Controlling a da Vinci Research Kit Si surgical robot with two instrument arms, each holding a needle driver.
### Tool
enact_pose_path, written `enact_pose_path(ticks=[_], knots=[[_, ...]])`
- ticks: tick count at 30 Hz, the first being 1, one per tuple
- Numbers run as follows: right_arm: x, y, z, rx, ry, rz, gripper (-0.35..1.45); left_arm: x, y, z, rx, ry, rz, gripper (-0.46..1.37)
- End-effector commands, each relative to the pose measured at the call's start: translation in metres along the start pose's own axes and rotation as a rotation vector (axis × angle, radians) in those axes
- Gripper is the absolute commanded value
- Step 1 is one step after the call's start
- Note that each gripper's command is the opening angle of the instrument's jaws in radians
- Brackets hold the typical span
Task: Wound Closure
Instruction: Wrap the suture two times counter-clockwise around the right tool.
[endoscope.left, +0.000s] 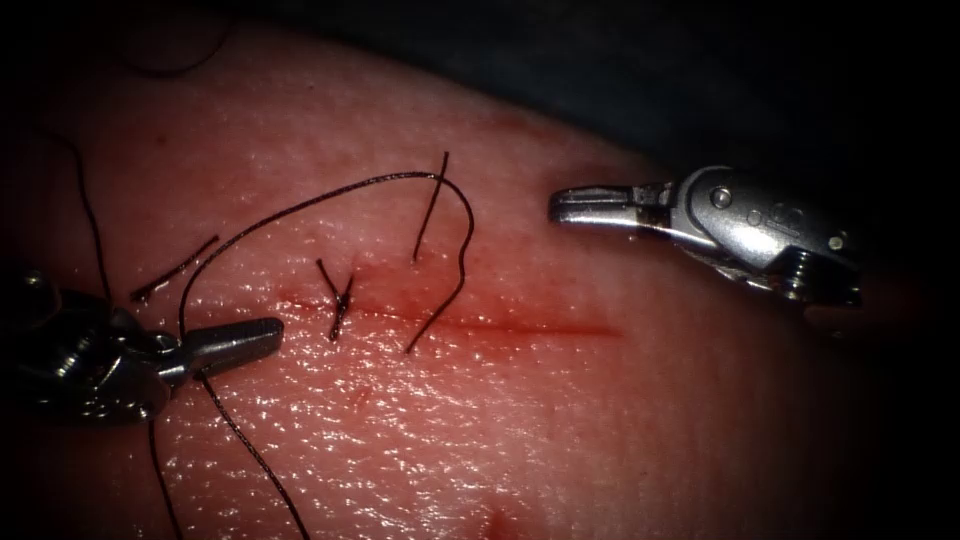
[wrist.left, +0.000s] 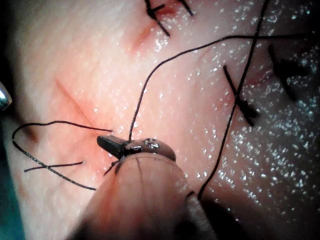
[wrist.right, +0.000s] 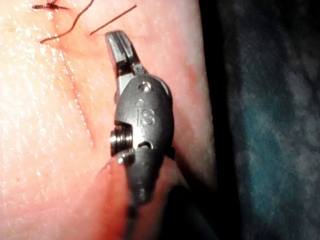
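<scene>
Presently we see the left tool (endoscope.left: 262, 335) at the left end of the cut (endoscope.left: 520, 327), jaws clamped on the thread (endoscope.left: 300, 207), which arcs over the tissue (endoscope.left: 600, 420) and enters at the cut. We see no needle. Right tool (endoscope.left: 570, 205) hovers above the cut's right end, jaws together, holding nothing. Knotted stitch (endoscope.left: 340, 300) sits on the cut.

Dark teal cloth (wrist.right: 270, 125) behind, bright glare
</scene>
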Motion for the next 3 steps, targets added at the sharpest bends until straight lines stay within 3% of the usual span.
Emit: enact_pose_path(ticks=[1,3], knots=[[0.0,0.0,0.0,-0.005,-0.001,-0.006,-0.35,0.0,0.0,0.0,-0.005,0.0,0.0,-0.35],[0.0,0.0,0.0,-0.005,-0.001,-0.006,-0.35,0.0,0.0,0.0,-0.005,0.003,0.0,-0.35]])
